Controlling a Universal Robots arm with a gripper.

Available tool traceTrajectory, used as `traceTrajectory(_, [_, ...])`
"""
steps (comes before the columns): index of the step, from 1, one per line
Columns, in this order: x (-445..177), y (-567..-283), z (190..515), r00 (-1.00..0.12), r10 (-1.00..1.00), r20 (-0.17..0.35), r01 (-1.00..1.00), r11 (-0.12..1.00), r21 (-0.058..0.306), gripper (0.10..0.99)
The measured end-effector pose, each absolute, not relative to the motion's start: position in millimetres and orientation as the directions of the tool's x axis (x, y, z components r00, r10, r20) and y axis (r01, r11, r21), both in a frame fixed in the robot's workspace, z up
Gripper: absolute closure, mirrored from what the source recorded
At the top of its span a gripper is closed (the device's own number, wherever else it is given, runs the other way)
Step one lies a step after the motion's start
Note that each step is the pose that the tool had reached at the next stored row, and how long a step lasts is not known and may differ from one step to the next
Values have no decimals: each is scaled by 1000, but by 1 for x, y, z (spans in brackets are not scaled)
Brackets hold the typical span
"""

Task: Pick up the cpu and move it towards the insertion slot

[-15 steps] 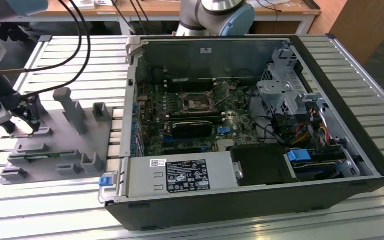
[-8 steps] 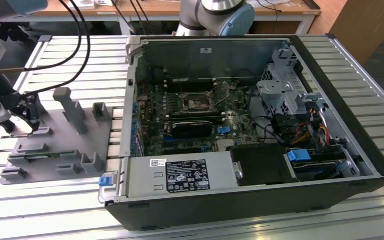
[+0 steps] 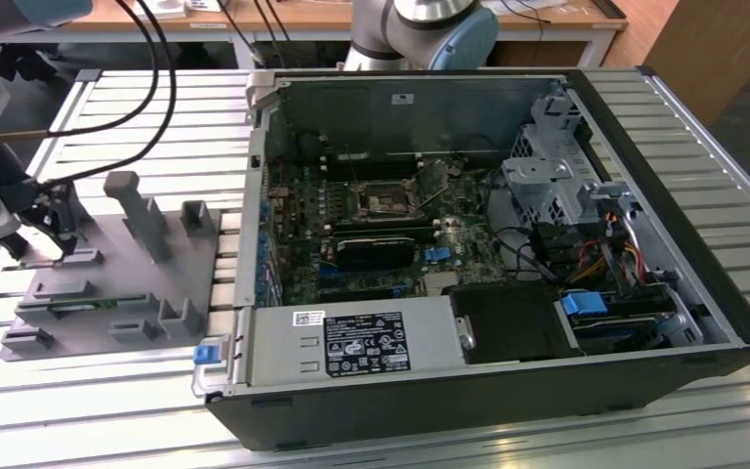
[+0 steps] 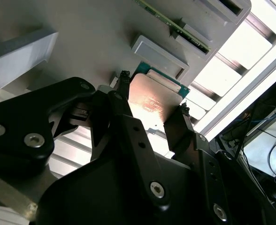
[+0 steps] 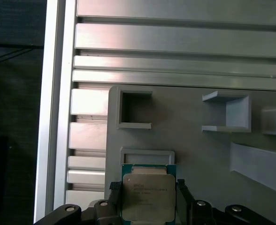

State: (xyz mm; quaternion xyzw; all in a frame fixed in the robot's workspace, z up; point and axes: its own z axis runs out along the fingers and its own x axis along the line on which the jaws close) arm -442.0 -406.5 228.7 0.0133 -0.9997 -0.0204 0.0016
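The cpu [image 5: 148,199] is a flat square chip with a silvery top and a green rim. It lies at the corner of the grey plastic fixture [image 3: 114,283], at the exterior view's left. My gripper [image 3: 47,233] is down over that corner. In both wrist views its black fingers [image 4: 123,91] press against two opposite edges of the cpu [image 4: 152,101], so the gripper [image 4: 153,93] [image 5: 147,186] is shut on it. I cannot tell whether the chip is lifted off the fixture. The insertion slot [image 3: 386,202], a dark square socket in a shiny frame, sits on the motherboard inside the open computer case [image 3: 636,127].
Upright posts [image 3: 132,200] and pockets [image 5: 134,110] rise from the fixture close to the gripper. Black cables [image 3: 153,88] hang over the slatted metal table [image 3: 89,391]. The case wall [image 3: 261,176] stands between fixture and socket. A black card [image 3: 372,249] lies just below the socket.
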Motion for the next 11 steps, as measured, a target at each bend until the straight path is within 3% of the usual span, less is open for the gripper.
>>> traceTrajectory(11, [-442, -407, 232, -1000, -27, 3, -27, 999, 41, 545])
